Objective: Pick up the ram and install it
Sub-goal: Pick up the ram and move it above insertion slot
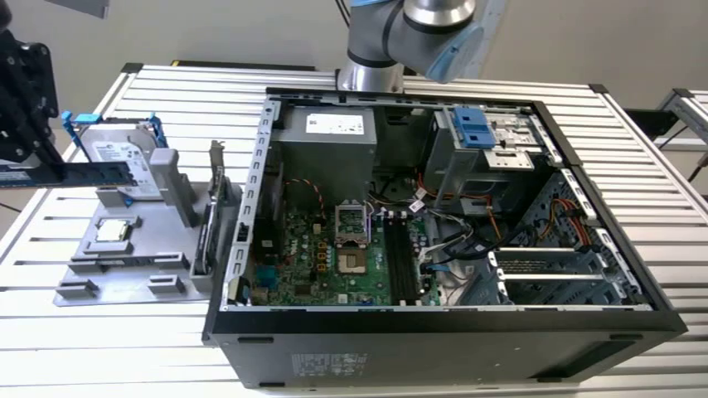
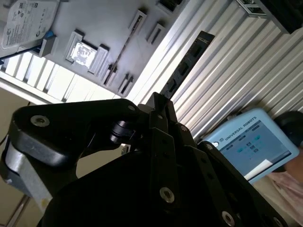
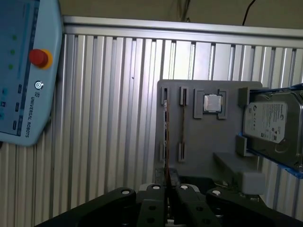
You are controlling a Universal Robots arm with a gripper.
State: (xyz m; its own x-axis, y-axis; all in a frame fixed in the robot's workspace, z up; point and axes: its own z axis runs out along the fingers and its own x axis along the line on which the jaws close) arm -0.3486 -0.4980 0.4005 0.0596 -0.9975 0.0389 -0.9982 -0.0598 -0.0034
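Big slatted metal table (image 1: pixel 89 315), with an open computer case (image 1: pixel 443 348) sitting mid-table. At the exterior view's left is a grey tray (image 1: pixel 133 274) with a hard drive (image 1: pixel 116 149) propped at its far end. The gripper (image 1: pixel 39 157) hangs there, fingers clamped on the ram (image 1: pixel 105 172), held level above the tray. A tiny processor chip (image 1: pixel 114 231) sits in the tray underneath.

A white printed label lies on the hard drive (image 3: pixel 270 120), another on the power supply (image 1: pixel 334 124); lettering edges the teach pendant (image 2: pixel 248 142).
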